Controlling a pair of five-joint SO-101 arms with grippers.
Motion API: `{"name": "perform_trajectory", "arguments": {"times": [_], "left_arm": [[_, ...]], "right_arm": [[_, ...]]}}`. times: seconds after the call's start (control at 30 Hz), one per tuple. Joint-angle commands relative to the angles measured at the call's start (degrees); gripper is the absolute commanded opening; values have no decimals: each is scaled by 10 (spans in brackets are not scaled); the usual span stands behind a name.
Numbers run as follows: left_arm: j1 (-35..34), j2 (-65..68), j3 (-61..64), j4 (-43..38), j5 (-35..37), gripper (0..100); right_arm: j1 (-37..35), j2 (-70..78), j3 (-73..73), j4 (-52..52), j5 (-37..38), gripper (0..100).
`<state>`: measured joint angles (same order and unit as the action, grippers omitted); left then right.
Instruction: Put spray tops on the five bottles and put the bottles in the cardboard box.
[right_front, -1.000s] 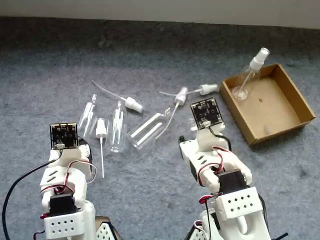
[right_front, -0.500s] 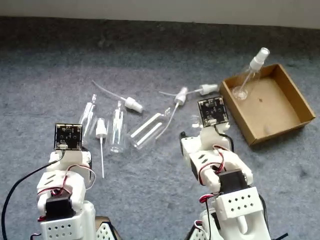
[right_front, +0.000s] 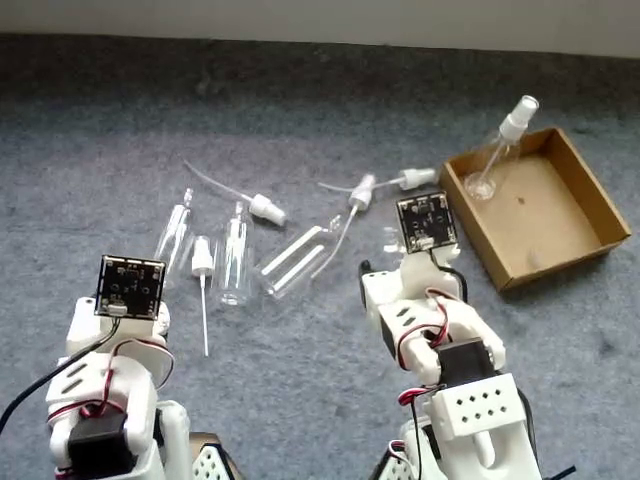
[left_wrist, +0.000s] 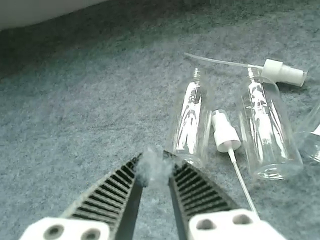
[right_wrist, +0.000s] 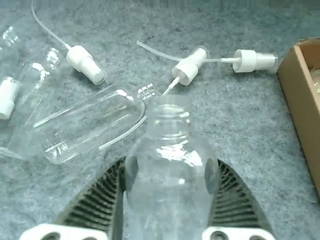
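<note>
1. Right gripper (right_wrist: 170, 175) is clamped on the body of a clear bottle (right_wrist: 169, 150), one jaw on each side. The bottle's open threaded neck points away from the wrist.
2. That bottle looks light, thin-walled and smooth, so it probably slips or dents under a hard squeeze. A grip around the mid-body seems best (it leaves the neck free for a top).
3. Just beyond the neck lies a spray top (right_wrist: 187, 70) on the grey carpet (right_wrist: 235, 130). Its dip tube looks thin and bendy, so the white head is likely the safer part to take hold of.
4. Left gripper (left_wrist: 156, 172) has its jaws drawn almost together, with nothing held. Two bare bottles (left_wrist: 190, 117) lie just ahead of it.
5. Off to the right-hand side, the cardboard box (right_front: 565, 260) holds one capped bottle (right_front: 497, 155) leaning on its wall.
6. Compared with a second ago, the left arm has risen higher above the carpet. The right arm has edged slightly toward the box.
</note>
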<state>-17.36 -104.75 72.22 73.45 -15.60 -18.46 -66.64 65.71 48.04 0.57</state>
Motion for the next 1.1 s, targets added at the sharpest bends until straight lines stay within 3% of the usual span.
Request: {"name": "perform_trajectory", "arguments": {"times": [0.0, 0.2, 0.47, 0.77, 1.07], "left_arm": [[-10, 16, -44, 1, -10, 5], [-7, 182, -109, -3, -10, 5], [-5, 421, -242, 3, -11, 5], [118, 630, -341, 54, -7, 5], [145, 794, -427, 57, -6, 5]], "right_arm": [[-8, -10, -6, -67, -4, 107], [-8, -10, -3, -155, -5, 105], [-8, -10, -3, -181, -5, 102], [-8, -10, 97, -298, -5, 102], [-8, -10, 172, -372, -5, 102]]}}
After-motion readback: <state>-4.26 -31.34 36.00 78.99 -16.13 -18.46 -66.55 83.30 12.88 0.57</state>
